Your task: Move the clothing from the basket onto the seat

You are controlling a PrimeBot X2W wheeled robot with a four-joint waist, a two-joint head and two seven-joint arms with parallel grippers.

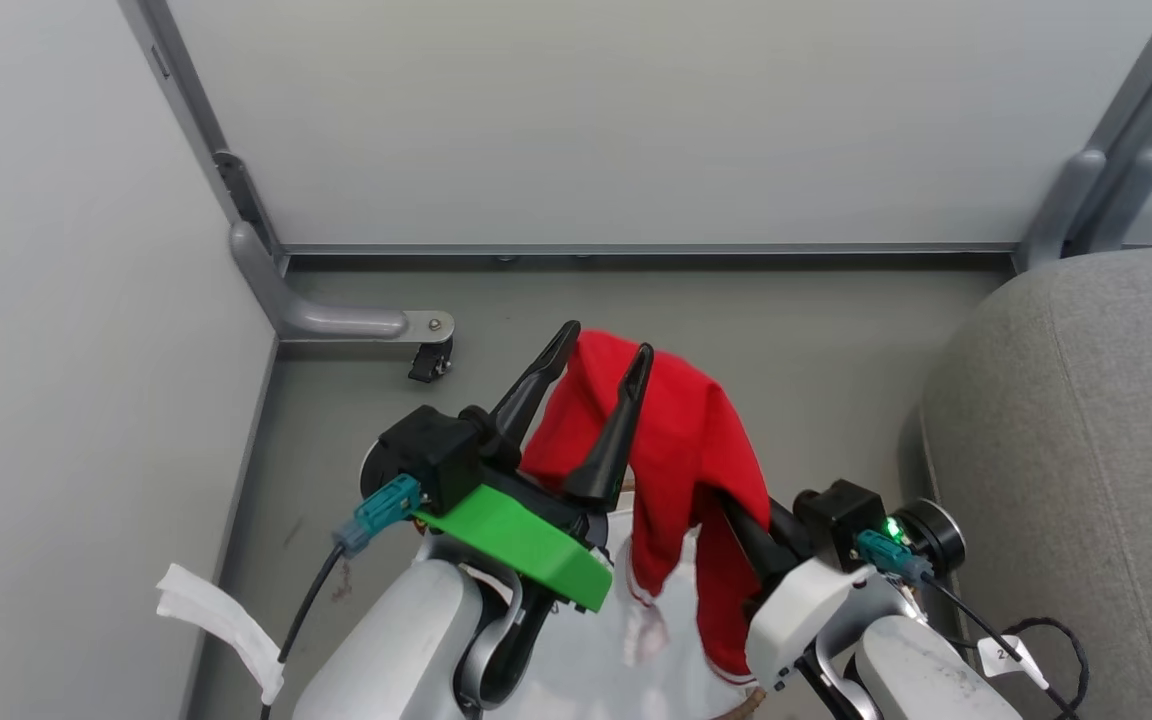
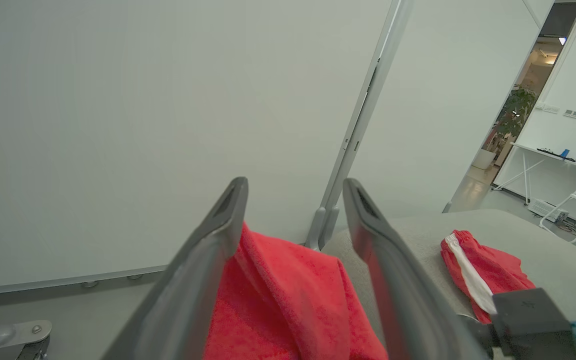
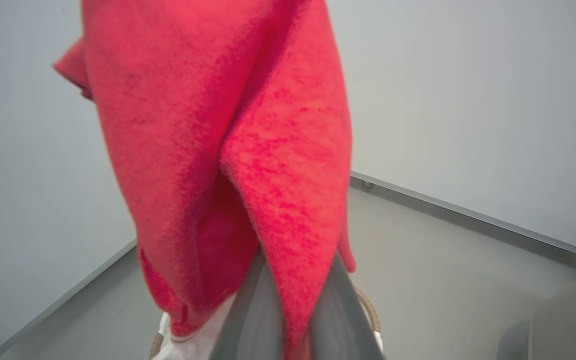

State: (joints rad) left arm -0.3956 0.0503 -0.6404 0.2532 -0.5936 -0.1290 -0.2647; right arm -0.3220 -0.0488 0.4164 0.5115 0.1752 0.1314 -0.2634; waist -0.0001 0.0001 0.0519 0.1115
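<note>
Left gripper (image 1: 606,342) up at centre, fingers pointing up and away, jaws spread wide; the clothing (image 1: 676,430) sits between them, not clamped. Left forearm (image 1: 391,640) pale, coming in from lower left, green plate (image 1: 521,540) on its wrist. Right gripper (image 3: 293,305) lower and to the right, jaws pressed together on a fold of the clothing, fingertips buried in it. Right forearm (image 1: 921,670) at lower right, green light (image 1: 891,527) on at the wrist.
</note>
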